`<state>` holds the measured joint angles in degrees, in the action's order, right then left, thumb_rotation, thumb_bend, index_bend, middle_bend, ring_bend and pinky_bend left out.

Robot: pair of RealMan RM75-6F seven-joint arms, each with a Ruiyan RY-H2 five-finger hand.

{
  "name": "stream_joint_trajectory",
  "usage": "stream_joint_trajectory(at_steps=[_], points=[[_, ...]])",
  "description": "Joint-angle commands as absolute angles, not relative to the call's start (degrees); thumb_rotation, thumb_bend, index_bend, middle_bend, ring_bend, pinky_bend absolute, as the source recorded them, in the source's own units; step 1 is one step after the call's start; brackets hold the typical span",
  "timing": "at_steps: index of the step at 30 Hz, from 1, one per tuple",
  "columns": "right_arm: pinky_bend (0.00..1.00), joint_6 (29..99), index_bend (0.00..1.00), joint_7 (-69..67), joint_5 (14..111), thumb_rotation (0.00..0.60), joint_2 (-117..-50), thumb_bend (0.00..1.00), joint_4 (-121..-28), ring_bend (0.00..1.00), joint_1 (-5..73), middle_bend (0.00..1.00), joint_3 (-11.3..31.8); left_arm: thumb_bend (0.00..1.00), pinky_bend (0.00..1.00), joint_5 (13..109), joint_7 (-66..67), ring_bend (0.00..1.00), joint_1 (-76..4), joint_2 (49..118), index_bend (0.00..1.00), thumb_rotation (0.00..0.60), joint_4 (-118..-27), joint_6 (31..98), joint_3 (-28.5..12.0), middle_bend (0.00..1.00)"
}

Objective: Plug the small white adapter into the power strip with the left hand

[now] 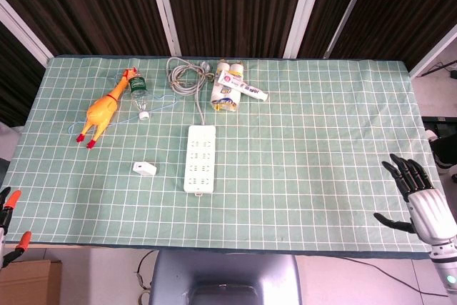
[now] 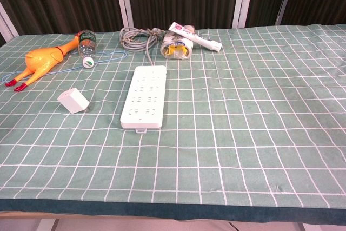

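- Your left hand shows at the lower left edge of the head view, its fingers apart; by the look of it, the task has not started and the reach for the plug is the step in hand.
- At the far left of the table (image 1: 335, 198), around ten o'clock from the middle, a rubber chicken (image 1: 102, 110) lies beside a small bottle (image 1: 139, 93). Neither matters to the job; keep your arm's path low and short of them.
- The adapter (image 2: 72, 100) lies on the cloth at about nine o'clock from the power strip (image 2: 144, 96), near it but not touching, with nothing holding it. In the chest view its prongs seem to point toward the strip, though they are too small to be sure.
- The strip lies lengthwise, its sockets facing up and none occupied, with its cord (image 1: 186, 75) coiled at twelve o'clock.
- At one o'clock from the strip sits a bundle of tubes (image 1: 232, 91), well clear of the work.
- Your next move, as I judge it: bring the left hand in over the adapter, pinch its body by the sides, turn the prongs downward, and line them over a near socket.
- Your right hand (image 1: 418, 198) hovers at the table's right edge, around four o'clock, fingers spread and holding nothing. Leave it parked there.
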<state>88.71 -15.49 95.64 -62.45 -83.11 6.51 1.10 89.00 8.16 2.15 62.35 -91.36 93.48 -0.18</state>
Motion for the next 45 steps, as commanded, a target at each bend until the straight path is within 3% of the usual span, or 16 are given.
stream_joint_trajectory(at_steps=[1,12,20,23,28,36,40,45], points=[[0.05,88.72,0.00,-15.41,95.70,0.600,-62.49,0.00,-83.13,0.00,6.49,0.06,0.99,0.31,0.03,88.46,8.34,0.00,1.85,62.28,0.07,0.600,-91.59,92.65,-0.27,0.03],[0.05,89.23,0.00,-14.06,96.08,0.600,-62.57,0.00,-83.78,0.00,6.54,0.06,0.94,0.31,0.04,88.15,9.68,0.00,-2.56,61.82,0.06,0.600,-92.98,87.68,-2.53,0.03],[0.05,89.46,0.00,-12.98,96.31,0.600,-61.44,0.00,-85.03,0.00,7.16,0.06,1.54,0.34,0.14,85.80,11.03,0.08,-17.62,62.79,0.11,0.600,-97.48,68.39,-7.54,0.11],[0.05,89.09,0.00,-12.34,96.56,0.600,-60.94,0.00,-85.85,0.00,7.50,0.06,1.53,0.35,0.17,81.82,16.00,0.11,-23.74,66.35,0.14,0.600,-96.42,60.47,-9.38,0.14],[0.05,88.41,0.00,-11.66,96.46,0.600,-60.81,0.00,-86.47,0.00,7.68,0.06,1.28,0.36,0.19,74.71,25.85,0.12,-30.55,73.58,0.17,0.600,-92.44,53.07,-10.64,0.15],[0.05,88.60,0.00,-12.33,95.84,0.600,-60.99,0.00,-85.70,0.00,7.18,0.06,1.01,0.36,0.21,62.17,36.28,0.12,-36.72,82.71,0.19,0.600,-86.98,51.07,-12.24,0.16],[0.05,88.76,0.00,-12.91,95.87,0.600,-61.21,0.00,-85.13,0.00,7.07,0.06,0.88,0.36,0.22,56.69,38.44,0.13,-38.54,84.54,0.19,0.600,-84.82,51.18,-12.84,0.17],[0.05,88.78,0.00,-13.69,95.59,0.600,-61.49,0.00,-84.29,0.00,6.88,0.06,0.75,0.36,0.24,52.18,39.15,0.19,-39.23,84.66,0.28,0.600,-83.18,51.83,-12.25,0.24]])
